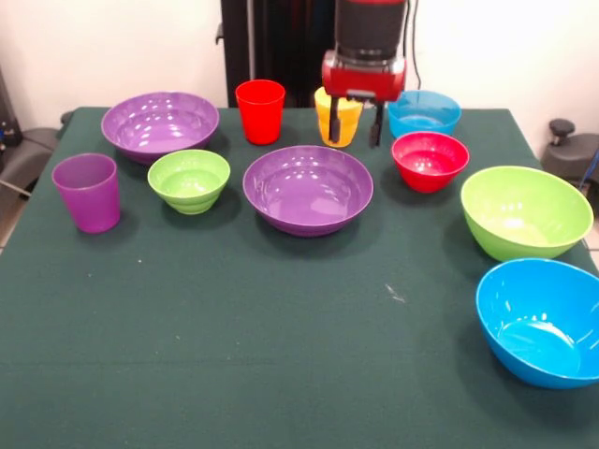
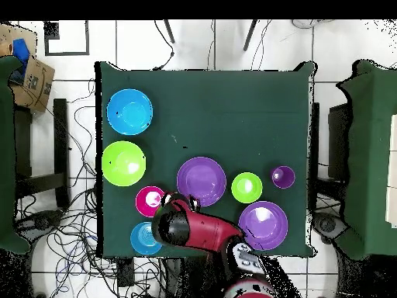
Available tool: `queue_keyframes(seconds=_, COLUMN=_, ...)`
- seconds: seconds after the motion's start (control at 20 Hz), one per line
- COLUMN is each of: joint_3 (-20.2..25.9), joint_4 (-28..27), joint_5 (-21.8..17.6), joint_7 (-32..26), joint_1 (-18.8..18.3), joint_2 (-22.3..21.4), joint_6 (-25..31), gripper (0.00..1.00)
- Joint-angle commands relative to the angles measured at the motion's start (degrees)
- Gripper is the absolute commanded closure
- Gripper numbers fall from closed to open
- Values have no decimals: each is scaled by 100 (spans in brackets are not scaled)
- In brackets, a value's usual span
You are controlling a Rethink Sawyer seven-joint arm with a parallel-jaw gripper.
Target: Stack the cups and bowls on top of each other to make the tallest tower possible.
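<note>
Beyond the blue bowl (image 1: 541,321), the gripper (image 1: 355,126) hangs vertically, fingers apart, just in front of the yellow cup (image 1: 344,120)

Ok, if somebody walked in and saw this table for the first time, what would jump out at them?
Probably the bright plastic dishes spread singly over the dark green table, none stacked yet. The biggest stand out: a blue bowl and a lime green bowl along one side, and a purple bowl in the middle. At the far edge, the red gripper hangs at the yellow cup, fingers open.
</note>
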Motion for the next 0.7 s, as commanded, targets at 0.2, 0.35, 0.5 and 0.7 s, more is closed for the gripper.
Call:
queue_keyframes(seconds=0.2, joint_3=464, joint_4=-1329, joint_5=-351, joint_7=492, joint_1=107, joint_2=1518, joint_6=-427, gripper=0)
queue_keyframes(seconds=0.35, joint_3=496, joint_4=-1589, joint_5=-370, joint_7=517, joint_1=106, joint_2=1789, joint_6=-485, gripper=0)
queue_keyframes(seconds=0.5, joint_3=475, joint_4=-1867, joint_5=-333, joint_7=557, joint_1=179, joint_2=2033, joint_6=-518, gripper=0)
queue_keyframes(seconds=0.7, joint_3=528, joint_4=-2104, joint_5=-357, joint_7=557, joint_1=157, joint_2=2222, joint_6=-457, gripper=0)
